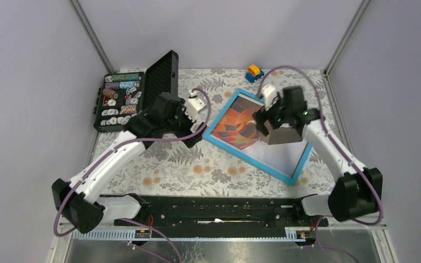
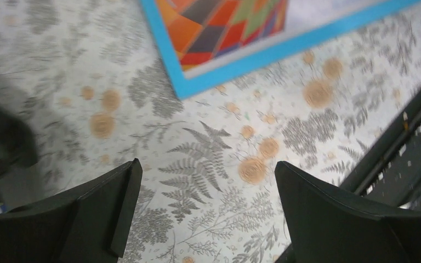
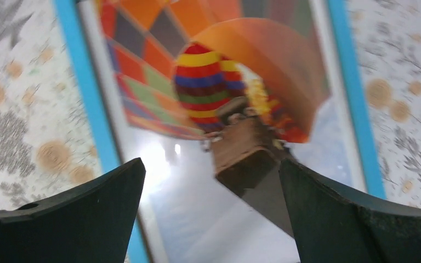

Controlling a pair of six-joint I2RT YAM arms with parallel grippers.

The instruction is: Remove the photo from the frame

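The frame (image 1: 303,162) lies flat, face up, on the fern-patterned tablecloth (image 1: 197,164), right of centre. Its long axis runs diagonally, from far left to near right. The photo (image 1: 241,123) is inside it, balloon toward the far-left end. My right gripper (image 3: 211,208) hovers over the photo, jaws wide and empty. My left gripper (image 2: 205,211) is near the frame's left corner, also wide and empty.
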